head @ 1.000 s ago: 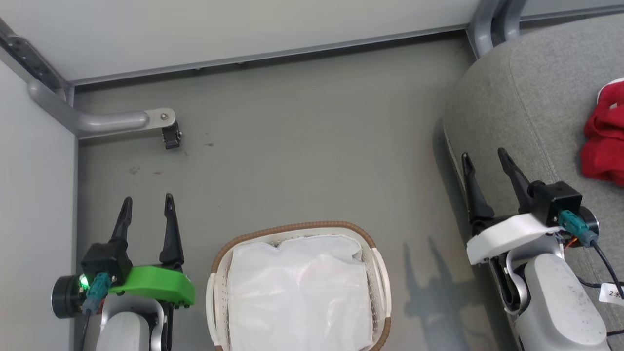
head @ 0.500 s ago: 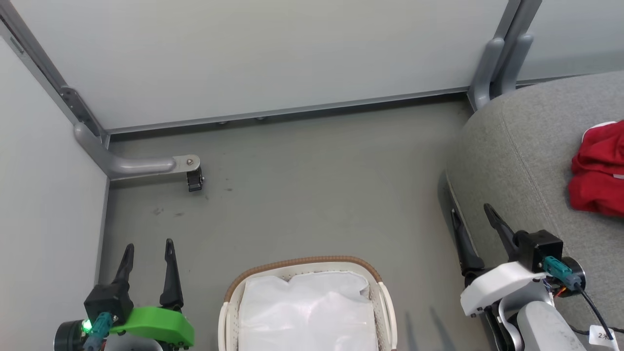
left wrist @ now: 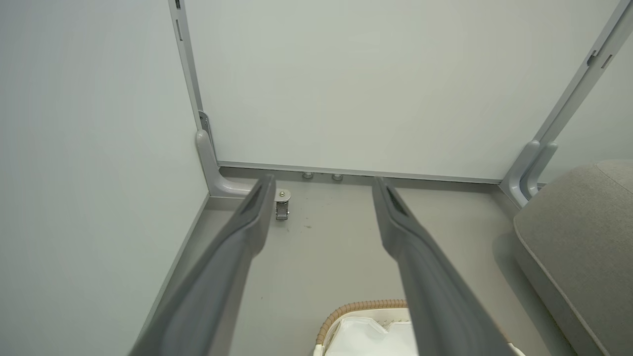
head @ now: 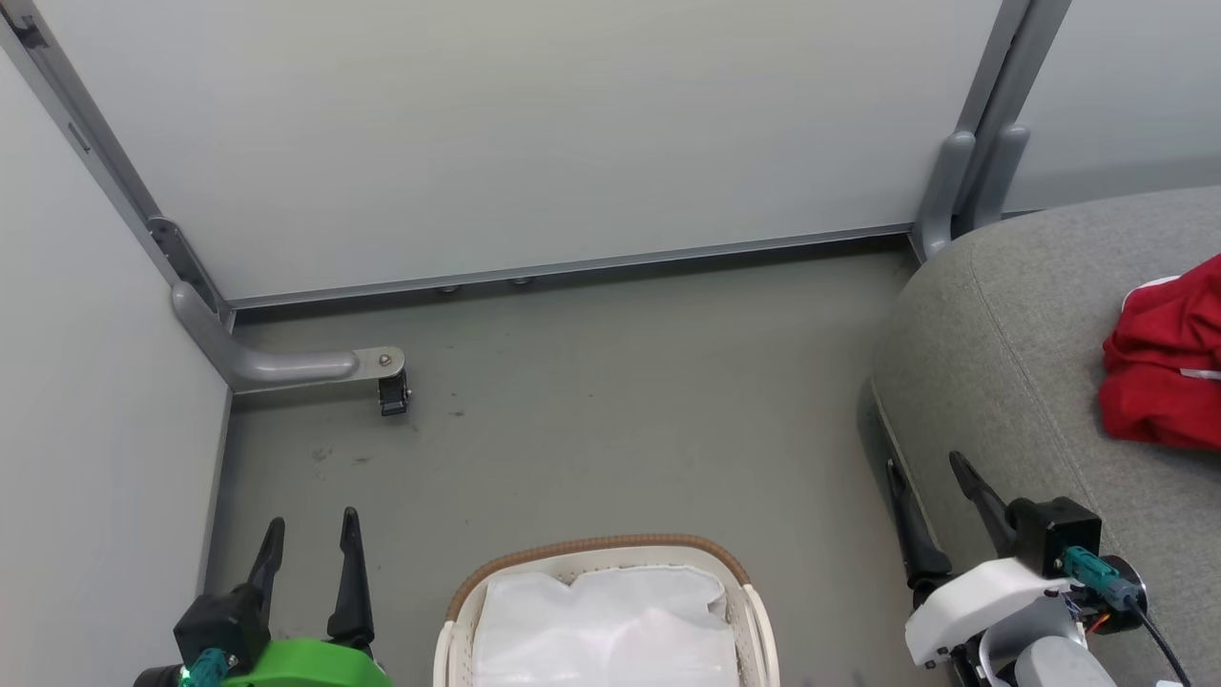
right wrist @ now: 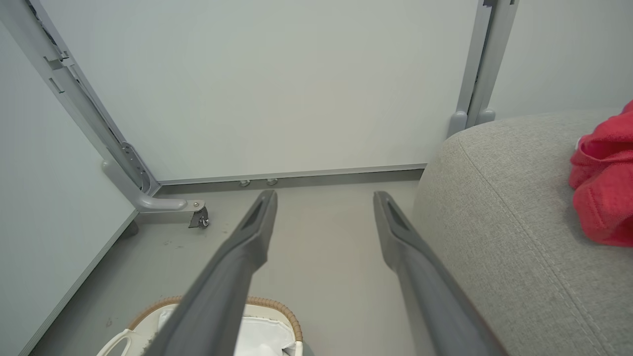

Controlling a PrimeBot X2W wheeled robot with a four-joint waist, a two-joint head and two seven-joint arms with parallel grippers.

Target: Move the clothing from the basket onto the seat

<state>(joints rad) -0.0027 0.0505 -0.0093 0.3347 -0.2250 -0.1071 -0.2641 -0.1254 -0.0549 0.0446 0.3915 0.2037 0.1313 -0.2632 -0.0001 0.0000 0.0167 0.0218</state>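
Red clothing [head: 1164, 367] lies bunched on the grey seat [head: 1011, 363] at the right edge; it also appears in the right wrist view as red clothing [right wrist: 604, 183] on the seat [right wrist: 499, 207]. The white basket [head: 599, 551] with a brown woven rim stands on the floor at the bottom centre, and only its white liner [head: 610, 620] shows inside. My left gripper [head: 313, 530] hangs open and empty to the basket's left. My right gripper [head: 927, 463] is open and empty by the seat's front edge.
Pale partition walls close off the back and the left. A grey metal foot with a small caster [head: 393, 393] juts onto the floor at the back left. Grey posts [head: 968, 186] stand in the back right corner beside the seat.
The head camera has tilted upward, so the basket, both grippers and the seat sit lower in view and more wall shows. Both grippers stay open.
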